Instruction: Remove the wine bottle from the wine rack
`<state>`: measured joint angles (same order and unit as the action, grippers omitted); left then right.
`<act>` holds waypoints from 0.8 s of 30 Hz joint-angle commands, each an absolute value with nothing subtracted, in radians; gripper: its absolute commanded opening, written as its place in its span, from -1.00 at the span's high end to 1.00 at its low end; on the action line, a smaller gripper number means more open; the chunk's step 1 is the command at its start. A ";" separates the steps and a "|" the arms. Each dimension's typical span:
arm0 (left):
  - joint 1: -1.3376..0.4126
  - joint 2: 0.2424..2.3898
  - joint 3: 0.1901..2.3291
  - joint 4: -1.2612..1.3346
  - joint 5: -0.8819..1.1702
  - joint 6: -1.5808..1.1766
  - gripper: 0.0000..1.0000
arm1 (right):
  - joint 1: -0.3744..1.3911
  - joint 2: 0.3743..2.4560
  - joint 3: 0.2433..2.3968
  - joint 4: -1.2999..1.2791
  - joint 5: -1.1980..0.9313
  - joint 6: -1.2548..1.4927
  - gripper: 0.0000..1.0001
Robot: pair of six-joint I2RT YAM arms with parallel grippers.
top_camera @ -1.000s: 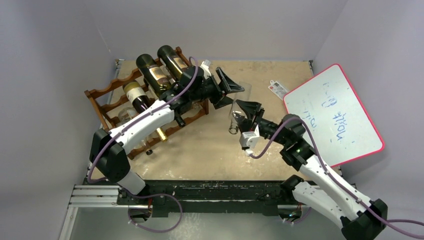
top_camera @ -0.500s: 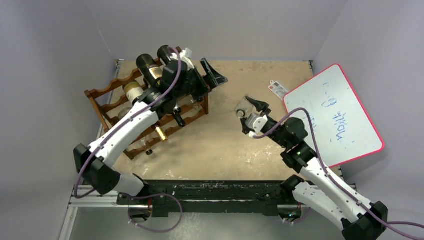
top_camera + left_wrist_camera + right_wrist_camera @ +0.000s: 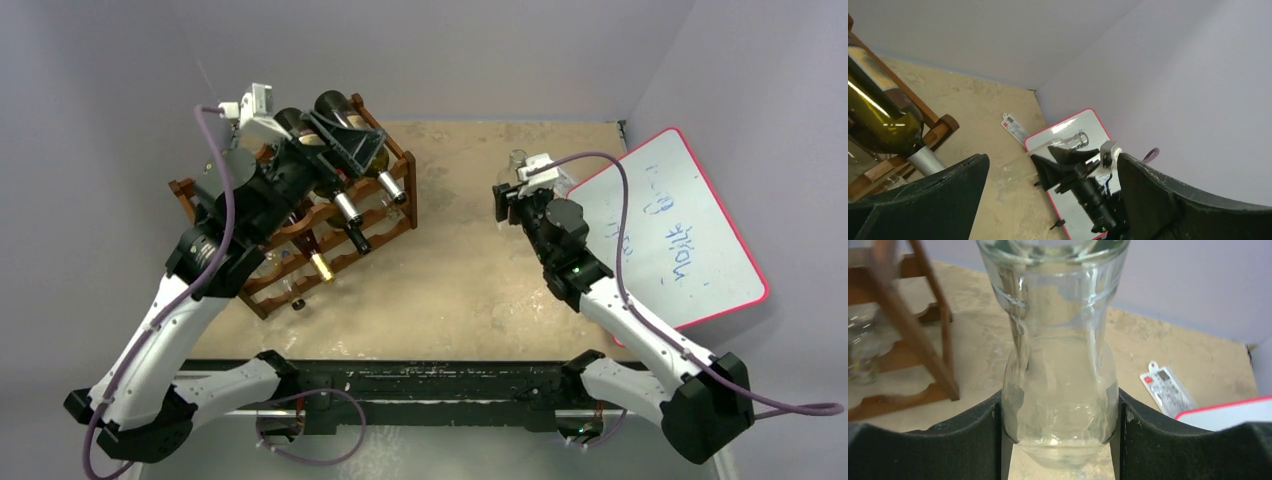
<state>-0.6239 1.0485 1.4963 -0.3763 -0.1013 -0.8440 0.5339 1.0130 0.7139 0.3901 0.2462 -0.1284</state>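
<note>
Wine bottle [image 3: 1060,355]: clear glass and, by its transparency, judged empty. It is off the wine rack [image 3: 409,195] and well to the right of it, held above the surface [image 3: 450,290].

1. Left gripper [image 3: 350,135]: jaws fully spread, holding nothing. It is positioned over the dark green bottles [image 3: 340,110] on the top tier of the wine rack.
2. Right gripper [image 3: 515,190]: closed on the wine bottle. One finger sits on each side of the broad part of the body, just below a narrowing.
3. Whiteboard [image 3: 680,240]: lies farthest from the wine rack, beyond the right gripper.

Handling notes (judgement):
- Glass is rigid, so it will not yield under finger pressure.
- The wall is smooth and curved, so slipping or rotation in the grip is likely.
- With the bottle empty, the load is light.
- Impact with the surface or the whiteboard may crack it.
- The broad body is the preferred grasp point, and the narrowing beside it helps limit sliding.
</note>
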 commanded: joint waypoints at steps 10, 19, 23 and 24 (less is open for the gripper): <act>-0.623 0.910 1.404 -0.466 -0.171 -0.696 -1.00 | 0.275 1.236 0.845 0.709 0.342 0.145 1.00; -0.622 0.884 1.408 -0.512 -0.173 -0.660 -1.00 | 0.229 1.428 0.897 0.879 0.344 0.050 1.00; -0.623 0.880 1.412 -0.541 -0.178 -0.646 -1.00 | 0.202 1.508 0.924 0.879 0.353 0.044 1.00; -0.623 0.878 1.413 -0.547 -0.173 -0.642 -1.00 | 0.195 1.518 0.925 0.880 0.346 0.045 1.00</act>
<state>-0.6239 0.8928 1.3708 -0.5304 -0.1646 -0.6846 0.2211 1.5028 0.8536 0.7277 0.3248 0.0635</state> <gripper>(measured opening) 0.998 0.611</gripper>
